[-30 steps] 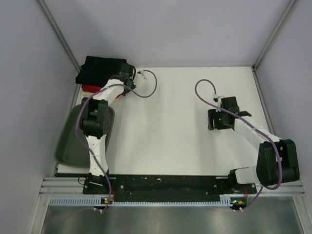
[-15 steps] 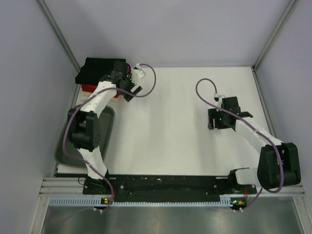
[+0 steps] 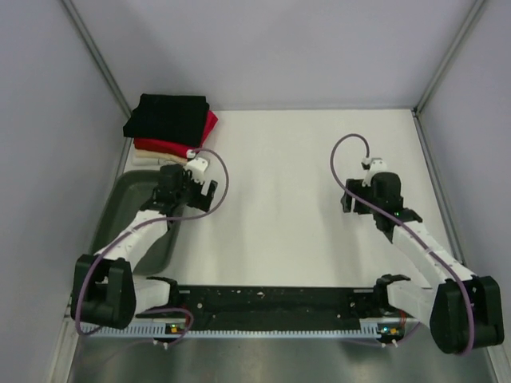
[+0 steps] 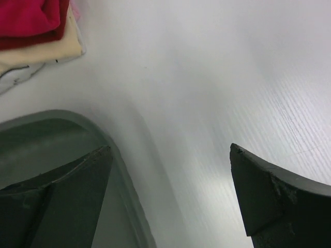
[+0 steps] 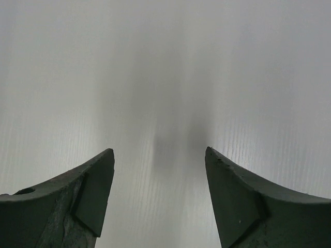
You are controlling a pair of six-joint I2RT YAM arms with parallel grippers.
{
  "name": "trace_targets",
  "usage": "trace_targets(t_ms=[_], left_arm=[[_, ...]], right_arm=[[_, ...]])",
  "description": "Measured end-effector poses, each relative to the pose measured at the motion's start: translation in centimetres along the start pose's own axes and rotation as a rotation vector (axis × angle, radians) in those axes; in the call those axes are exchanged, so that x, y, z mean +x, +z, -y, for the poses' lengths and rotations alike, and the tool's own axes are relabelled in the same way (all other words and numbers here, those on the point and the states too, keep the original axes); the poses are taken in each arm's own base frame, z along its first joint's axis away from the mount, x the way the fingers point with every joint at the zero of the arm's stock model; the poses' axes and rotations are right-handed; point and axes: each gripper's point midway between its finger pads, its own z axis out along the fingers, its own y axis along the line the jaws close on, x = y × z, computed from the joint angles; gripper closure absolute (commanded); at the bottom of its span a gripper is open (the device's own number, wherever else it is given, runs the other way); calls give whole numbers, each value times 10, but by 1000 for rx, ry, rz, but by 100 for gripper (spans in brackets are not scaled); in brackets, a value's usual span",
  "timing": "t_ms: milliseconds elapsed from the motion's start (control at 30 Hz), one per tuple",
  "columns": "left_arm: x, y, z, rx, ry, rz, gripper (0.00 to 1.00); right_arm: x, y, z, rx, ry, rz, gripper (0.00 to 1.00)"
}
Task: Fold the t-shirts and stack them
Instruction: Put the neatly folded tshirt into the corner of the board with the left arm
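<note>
I see both the left gripper and right gripper wide and empty, t-shirts stacked in the far-left corner of the desk, and a low left swing could clip the tub rim.

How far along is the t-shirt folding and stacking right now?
Done: the black t-shirt lies folded atop the red t-shirt and cream t-shirt at the far left corner of the table. In hand: nothing; left gripper and right gripper are open, empty. Left: no unfolded shirt shows on the table or in what shows of the grey tub; it looks finished.
</note>
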Motion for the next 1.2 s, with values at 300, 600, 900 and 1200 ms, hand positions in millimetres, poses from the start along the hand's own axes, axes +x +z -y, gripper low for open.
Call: trace_targets(t_ms=[300, 600, 900, 1200], left_arm=[[64, -7, -27, -189, -274, 247, 1], [27, -18, -36, -213, -267, 442, 1], [17, -25, -36, -213, -276, 490, 1], [25, -21, -42, -248, -302, 455, 1]], right_arm=[[9, -1, 23, 99, 2, 247, 21], [13, -5, 42, 178, -13, 453, 17], [-10, -13, 40, 177, -21, 548, 17], [-13, -14, 40, 176, -22, 561, 17]])
